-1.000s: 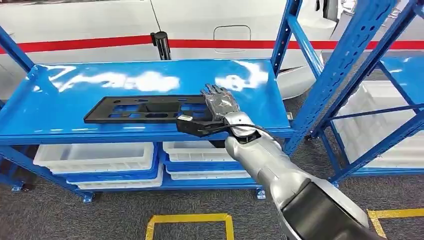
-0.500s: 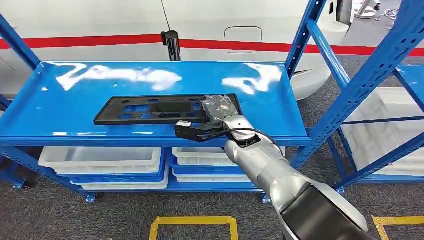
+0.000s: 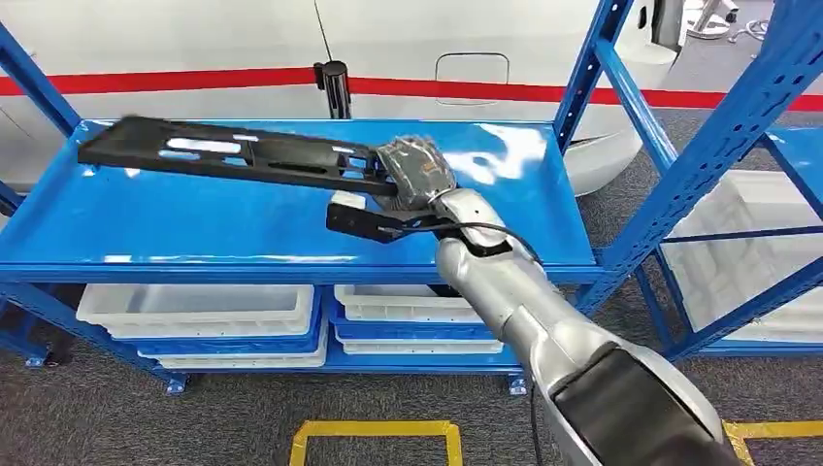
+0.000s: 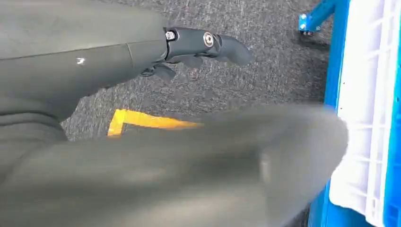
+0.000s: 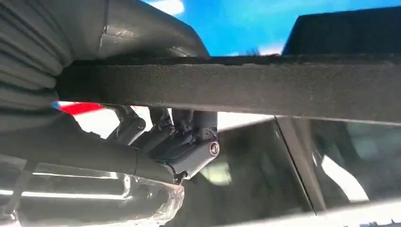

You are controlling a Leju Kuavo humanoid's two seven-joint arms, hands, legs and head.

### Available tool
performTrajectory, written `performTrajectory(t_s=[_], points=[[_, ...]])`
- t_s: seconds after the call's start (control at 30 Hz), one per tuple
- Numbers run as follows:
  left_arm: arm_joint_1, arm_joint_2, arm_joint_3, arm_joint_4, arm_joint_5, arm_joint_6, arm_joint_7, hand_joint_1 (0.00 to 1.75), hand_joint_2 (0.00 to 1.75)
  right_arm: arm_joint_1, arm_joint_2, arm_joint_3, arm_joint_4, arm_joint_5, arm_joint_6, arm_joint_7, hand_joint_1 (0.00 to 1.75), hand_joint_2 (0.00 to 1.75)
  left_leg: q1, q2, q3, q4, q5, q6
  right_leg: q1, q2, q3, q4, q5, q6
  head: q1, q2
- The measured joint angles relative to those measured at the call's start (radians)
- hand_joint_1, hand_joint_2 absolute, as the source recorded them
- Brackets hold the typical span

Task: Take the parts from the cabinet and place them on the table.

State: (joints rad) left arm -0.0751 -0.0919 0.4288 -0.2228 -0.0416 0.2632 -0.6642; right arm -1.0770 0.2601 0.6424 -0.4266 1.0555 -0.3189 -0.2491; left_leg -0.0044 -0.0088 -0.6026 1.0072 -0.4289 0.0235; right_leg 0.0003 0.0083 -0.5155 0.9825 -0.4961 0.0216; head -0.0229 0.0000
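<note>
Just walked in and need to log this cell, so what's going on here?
A humanoid robot is taking a part off a blue shelf. Its right hand grips one end of a long black panel, which is lifted clear of the shelf top and sticks out to the side. The left hand hangs low over the grey floor, holding nothing. White bins sit on the lower shelf levels. The panel has not yet reached any table.

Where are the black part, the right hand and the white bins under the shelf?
black part (image 3: 233, 153): head view, middle of its long flat body.
right hand (image 3: 415, 172): head view, back of the hand.
white bins (image 3: 199, 309): head view, front wall.
</note>
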Motion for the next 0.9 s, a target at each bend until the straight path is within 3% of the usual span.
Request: performTrajectory(t_s=[0.1, 0.3, 0.47, 0.5, 0.53, 0.63, 0.67, 0.7, 0.77, 0.83, 0.87, 0.9], points=[[0.005, -0.001, 0.011, 0.0, 0.01, -0.052, 0.0, 0.0, 1.75, -0.021, -0.021, -0.027, -0.088, -0.022, 0.001, -0.01, 1.69, 1.75, 0.001, 0.0, 0.0, 0.0, 0.0, 0.0, 0.0, 0.0, 0.0, 0.0, 0.0, 0.0, 0.0, 0.0], [0.007, -0.002, 0.028, 0.004, 0.003, -0.045, 0.042, 0.0, 1.75, -0.027, -0.067, -0.059, -0.247, -0.069, 0.018, -0.019, 1.69, 1.75, 0.003, 0.0, 0.0, 0.0, 0.0, 0.0, 0.0, 0.0, 0.0, 0.0, 0.0, 0.0, 0.0, 0.0], [0.007, -0.002, 0.034, 0.008, -0.01, -0.068, 0.087, 0.0, 1.75, -0.019, -0.105, -0.071, -0.29, -0.102, 0.024, -0.041, 1.69, 1.75, 0.004, 0.0, 0.0, 0.0, 0.0, 0.0, 0.001, 0.0, 0.0, 0.0, 0.0, 0.0, 0.0, 0.0], [0.007, -0.002, 0.034, 0.008, -0.013, -0.071, 0.091, 0.0, 1.75, -0.014, -0.111, -0.071, -0.29, -0.11, 0.023, -0.048, 1.69, 1.75, 0.003, 0.0, -0.001, 0.003, -0.002, 0.001, -0.001, 0.0, 0.001, -0.003, 0.001, 0.001, 0.0, 0.0], [0.007, 0.0, 0.034, 0.008, -0.013, -0.072, 0.095, 0.0, 1.75, -0.009, -0.116, -0.071, -0.29, -0.117, 0.023, -0.052, 1.69, 1.75, 0.001, -0.001, -0.002, 0.005, -0.006, 0.008, -0.012, 0.0, 0.001, -0.005, 0.002, 0.004, -0.001, 0.0], [0.007, 0.001, 0.034, 0.009, -0.021, -0.08, 0.103, 0.0, 1.75, 0.007, -0.128, -0.071, -0.29, -0.131, 0.022, -0.062, 1.69, 1.75, 0.002, 0.0, -0.001, 0.004, -0.001, 0.013, -0.013, 0.0, 0.003, -0.006, 0.006, 0.01, 0.0, 0.0], [0.007, 0.0, 0.034, 0.009, -0.028, -0.08, 0.105, 0.0, 1.75, 0.01, -0.131, -0.071, -0.29, -0.131, 0.021, -0.063, 1.69, 1.75, 0.015, 0.005, 0.006, -0.012, 0.008, 0.022, -0.003, 0.001, -0.001, 0.0, -0.001, 0.01, 0.0, 0.0], [0.007, 0.0, 0.033, 0.009, -0.033, -0.08, 0.105, 0.0, 1.75, 0.012, -0.138, -0.072, -0.29, -0.132, 0.018, -0.063, 1.69, 1.75, 0.015, 0.007, 0.009, -0.016, 0.011, 0.025, -0.009, 0.0, -0.016, 0.029, -0.022, 0.006, -0.001, 0.0], [0.005, 0.001, 0.033, 0.009, -0.037, -0.08, 0.114, 0.0, 1.75, 0.017, -0.151, -0.072, -0.288, -0.132, 0.014, -0.063, 1.69, 1.75, 0.018, 0.007, 0.006, -0.016, 0.012, 0.028, -0.012, 0.0, -0.087, 0.178, -0.086, -0.004, 0.006, 0.0], [0.006, 0.0, 0.032, 0.01, -0.043, -0.08, 0.12, 0.0, 1.75, 0.032, -0.16, -0.072, -0.284, -0.132, 0.013, -0.066, 1.69, 1.75, 0.018, 0.007, 0.003, -0.016, 0.013, 0.027, -0.016, 0.0, -0.162, 0.325, -0.127, 0.001, 0.006, 0.0], [0.006, 0.0, 0.032, 0.01, -0.043, -0.08, 0.122, 0.0, 1.75, 0.041, -0.164, -0.072, -0.281, -0.132, 0.013, -0.066, 1.69, 1.75, 0.02, 0.007, 0.003, -0.016, 0.014, 0.025, -0.019, -0.001, -0.17, 0.334, -0.118, 0.011, 0.005, 0.0], [0.006, -0.001, 0.032, 0.01, -0.044, -0.08, 0.123, 0.0, 1.75, 0.047, -0.167, -0.072, -0.278, -0.132, 0.013, -0.066, 1.69, 1.75, 0.023, 0.007, 0.003, -0.015, 0.015, 0.023, -0.024, -0.001, -0.153, 0.295, -0.092, 0.025, 0.005, 0.0]])
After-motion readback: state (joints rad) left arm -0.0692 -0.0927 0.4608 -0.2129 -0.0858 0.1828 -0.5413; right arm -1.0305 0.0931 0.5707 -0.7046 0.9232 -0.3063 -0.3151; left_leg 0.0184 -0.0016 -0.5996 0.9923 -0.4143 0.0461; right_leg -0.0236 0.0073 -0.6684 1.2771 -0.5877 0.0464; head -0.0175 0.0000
